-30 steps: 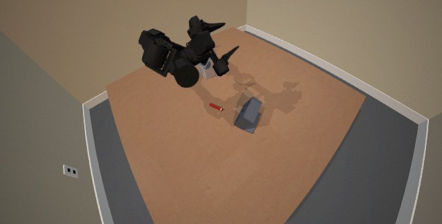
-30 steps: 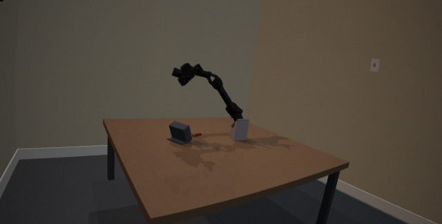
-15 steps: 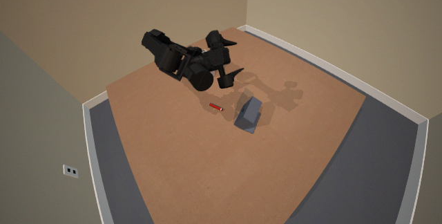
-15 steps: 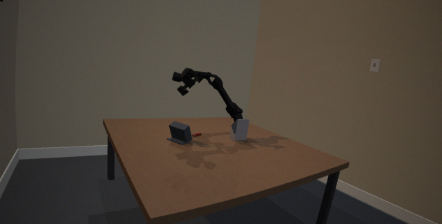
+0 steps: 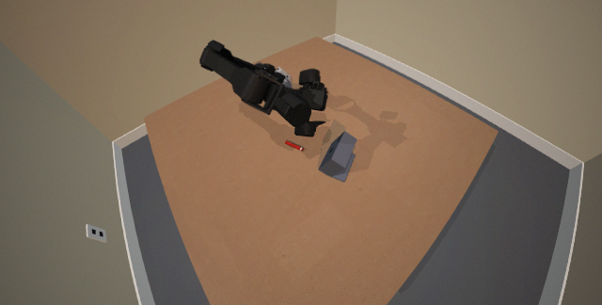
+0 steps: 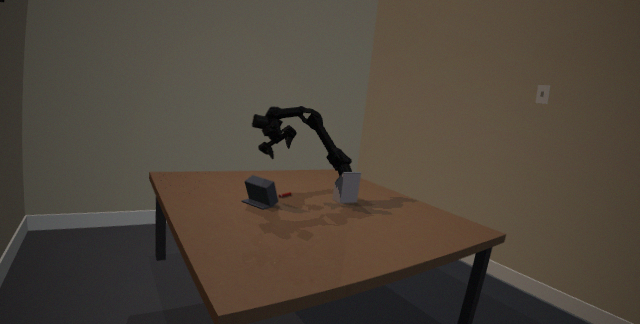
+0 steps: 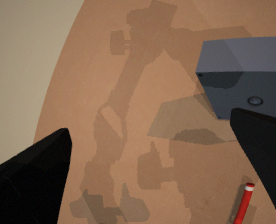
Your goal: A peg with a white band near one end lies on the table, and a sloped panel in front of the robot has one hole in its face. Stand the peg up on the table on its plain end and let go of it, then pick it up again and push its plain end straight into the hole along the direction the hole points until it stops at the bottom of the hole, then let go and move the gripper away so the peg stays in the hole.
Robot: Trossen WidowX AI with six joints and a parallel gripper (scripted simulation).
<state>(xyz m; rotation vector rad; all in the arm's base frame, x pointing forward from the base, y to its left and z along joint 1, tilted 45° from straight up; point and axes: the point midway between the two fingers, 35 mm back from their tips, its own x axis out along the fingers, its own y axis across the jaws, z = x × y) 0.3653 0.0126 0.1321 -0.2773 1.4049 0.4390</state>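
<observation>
The red peg (image 5: 293, 145) (image 6: 285, 194) (image 7: 243, 205) lies flat on the table. Its white band (image 7: 249, 188) is at the end toward the sloped panel. The grey-blue sloped panel (image 5: 342, 149) (image 6: 261, 192) (image 7: 244, 55) stands beside the peg, and its face has a dark round hole (image 7: 255, 101). My gripper (image 6: 280, 152) (image 7: 153, 126) is open and empty, high above the table. In the wrist view the peg is at the lower right, just left of the right finger, and its plain end is out of frame.
The wooden table (image 5: 245, 201) (image 6: 300, 259) carries the arm's pale base (image 6: 350, 187), away from the panel. The panel has a thin base plate (image 6: 256, 204) on its back side. Arm shadows fall over the table around the panel.
</observation>
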